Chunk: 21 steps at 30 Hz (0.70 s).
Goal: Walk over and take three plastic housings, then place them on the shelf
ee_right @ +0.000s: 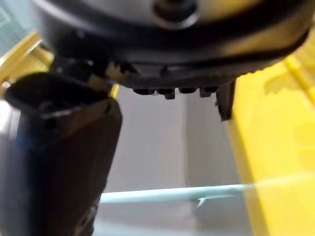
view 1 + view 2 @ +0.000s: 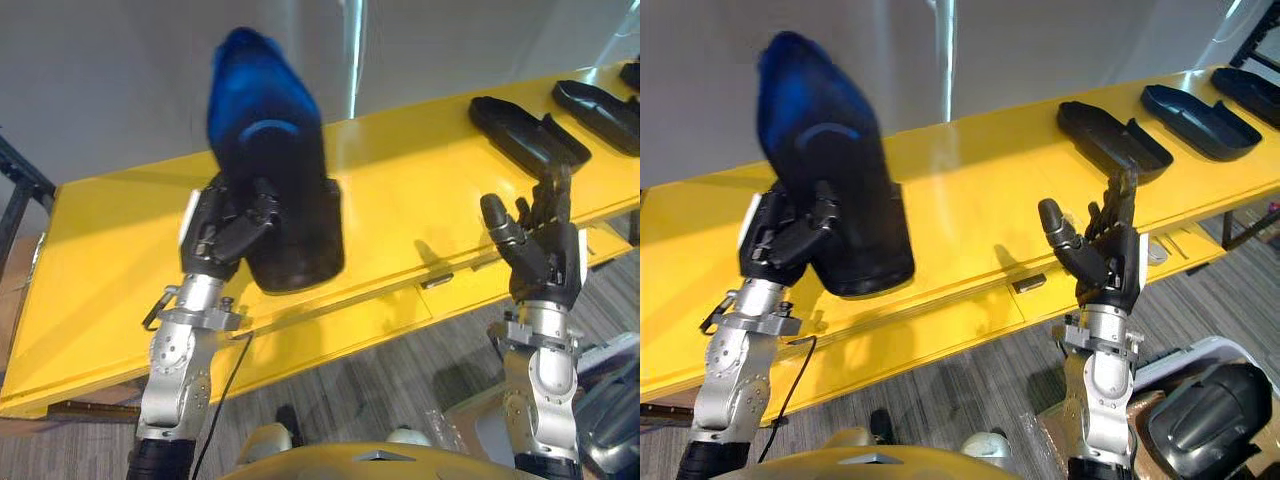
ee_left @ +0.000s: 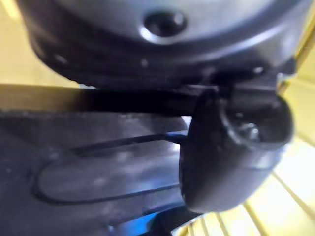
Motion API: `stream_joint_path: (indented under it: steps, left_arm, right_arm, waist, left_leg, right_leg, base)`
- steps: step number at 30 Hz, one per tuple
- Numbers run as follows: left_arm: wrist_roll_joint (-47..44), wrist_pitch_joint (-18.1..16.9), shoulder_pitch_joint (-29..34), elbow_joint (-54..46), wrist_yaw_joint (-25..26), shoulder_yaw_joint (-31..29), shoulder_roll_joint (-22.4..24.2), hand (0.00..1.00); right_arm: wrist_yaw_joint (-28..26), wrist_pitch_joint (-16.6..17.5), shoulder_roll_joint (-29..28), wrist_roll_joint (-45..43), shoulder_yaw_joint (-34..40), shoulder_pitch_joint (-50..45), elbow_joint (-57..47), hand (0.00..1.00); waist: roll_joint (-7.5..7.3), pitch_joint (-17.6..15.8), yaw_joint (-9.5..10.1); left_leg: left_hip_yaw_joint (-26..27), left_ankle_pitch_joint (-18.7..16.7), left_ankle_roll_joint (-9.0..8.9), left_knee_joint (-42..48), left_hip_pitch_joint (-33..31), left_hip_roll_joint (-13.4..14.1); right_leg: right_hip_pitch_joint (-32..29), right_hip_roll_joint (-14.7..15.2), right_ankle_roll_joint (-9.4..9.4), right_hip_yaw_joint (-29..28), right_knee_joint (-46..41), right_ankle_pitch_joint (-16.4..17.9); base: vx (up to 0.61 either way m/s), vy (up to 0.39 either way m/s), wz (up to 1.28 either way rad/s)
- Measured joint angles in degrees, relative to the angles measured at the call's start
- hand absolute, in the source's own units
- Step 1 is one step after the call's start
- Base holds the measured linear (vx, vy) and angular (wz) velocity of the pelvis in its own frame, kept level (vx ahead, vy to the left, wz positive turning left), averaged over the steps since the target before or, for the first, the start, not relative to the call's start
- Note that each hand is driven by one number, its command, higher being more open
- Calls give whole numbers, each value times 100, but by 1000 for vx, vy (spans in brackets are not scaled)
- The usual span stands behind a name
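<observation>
Above the yellow table [image 2: 110, 250], toward its left end, my left hand [image 2: 225, 235] is curled round a black plastic housing [image 2: 290, 200] with the thumb pressed on its face. It holds the housing upright, clear of the surface. The upper end looks blue and blurred.

My right hand [image 2: 1110, 255] stands by the front edge, fingers straight and spread, holding nothing.

Along the table's right end lie a second housing [image 2: 1110, 135], a third housing [image 2: 1200, 120] and a fourth housing [image 2: 1252, 92], which is cut off at the corner.

Below the table's right end sits a dark moulded shape [image 2: 1205, 415] I cannot identify.
</observation>
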<state>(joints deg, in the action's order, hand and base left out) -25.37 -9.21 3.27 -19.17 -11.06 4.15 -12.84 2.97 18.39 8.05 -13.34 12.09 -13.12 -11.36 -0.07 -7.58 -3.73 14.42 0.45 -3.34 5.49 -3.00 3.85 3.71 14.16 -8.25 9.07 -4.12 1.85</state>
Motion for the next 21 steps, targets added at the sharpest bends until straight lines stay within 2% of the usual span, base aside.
stream_joint_path:
  steps: [1,3,6,11,16,21]
  left_arm:
    - [8,75,-131,1,25,117,-43,0]
    - [51,294,-630,71,318,549,-182,0]
    - [115,373,-1045,196,695,687,-178,0]
    - [176,502,-2167,866,1862,684,-180,0]
    - [171,804,-2779,1454,2683,678,-179,0]
    - [124,1279,-3433,2469,3414,675,-186,0]
  right_arm:
    - [17,-43,0,112,-2,-61,-50,100]
    - [12,-75,5,180,-35,-200,-105,100]
    - [18,-76,8,158,-14,-332,-266,100]
    - [-86,-78,-35,-66,16,-849,-462,100]
    - [-232,-117,-231,-164,-521,-948,-97,100]
    - [-634,-558,-236,-96,-1708,-1292,869,100]
  waist:
    - [0,0,-31]
    - [-3,9,-222]
    - [13,32,-481]
    - [65,160,-781]
    - [74,246,-931]
    - [154,295,-934]
  left_leg:
    - [49,12,-11,-37,20,13]
    - [309,68,-67,-235,227,99]
    - [576,117,-138,-482,476,143]
    - [1009,407,-231,-1056,855,287]
    - [1053,457,-278,-1056,854,392]
    - [1048,479,-278,-1060,834,395]
  right_leg:
    - [-16,-12,-12,-41,22,-9]
    - [-69,-102,19,-299,30,-47]
    - [-93,-168,18,-528,33,-48]
    - [-240,-429,50,-903,30,-78]
    - [-277,-541,55,-942,22,-88]
    - [-279,-546,56,-940,19,-87]
  base:
    - [-30,-18,-47]
    - [-36,-21,-56]
    - [-26,-14,-54]
    - [-21,-43,-41]
    - [-5,-28,-6]
    - [-7,-1,1]
